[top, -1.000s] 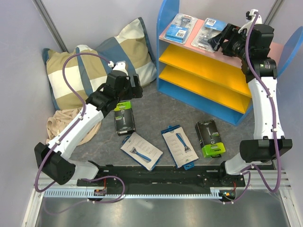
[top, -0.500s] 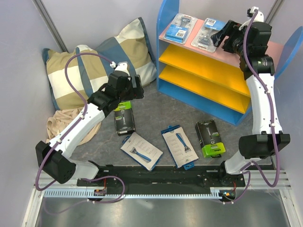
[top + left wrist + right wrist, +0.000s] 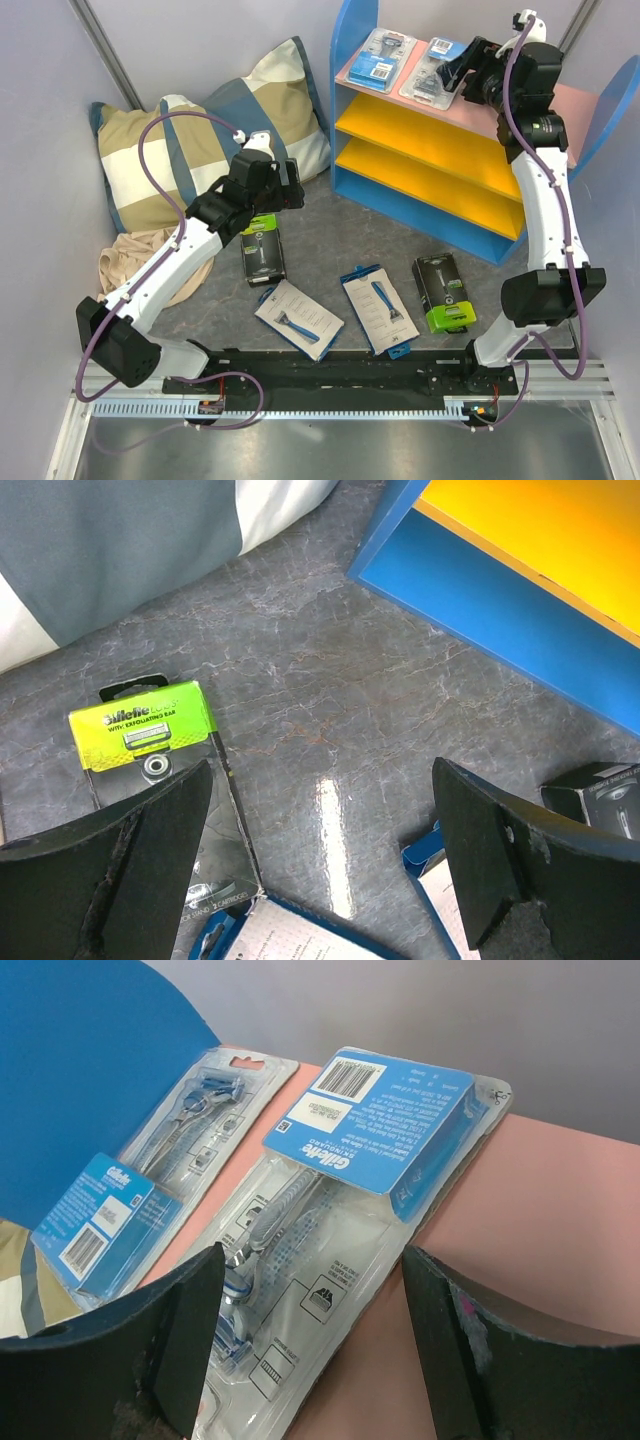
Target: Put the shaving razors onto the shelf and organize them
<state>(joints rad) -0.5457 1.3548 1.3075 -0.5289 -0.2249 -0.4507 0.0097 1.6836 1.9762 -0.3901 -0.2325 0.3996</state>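
Two clear blister packs lie side by side on the shelf's pink top board (image 3: 580, 105), one at the left (image 3: 382, 58) and one to its right (image 3: 432, 68). My right gripper (image 3: 462, 72) is open just above the right pack (image 3: 340, 1230), with its fingers apart on either side of it and not gripping it; the left pack (image 3: 150, 1190) lies beside it. On the floor lie a black-and-green box (image 3: 262, 248), two white boxes (image 3: 298, 318) (image 3: 378, 308) and a second black-and-green box (image 3: 442, 292). My left gripper (image 3: 272, 192) is open and empty above the first green box (image 3: 155, 742).
The shelf has two yellow lower boards (image 3: 430, 150) and blue side panels (image 3: 352, 40). A striped pillow (image 3: 200, 140) and a tan cloth (image 3: 135, 260) lie at the left. Grey walls close in the back and left.
My right gripper has moved toward the back along the pink top board. The left arm has barely moved.
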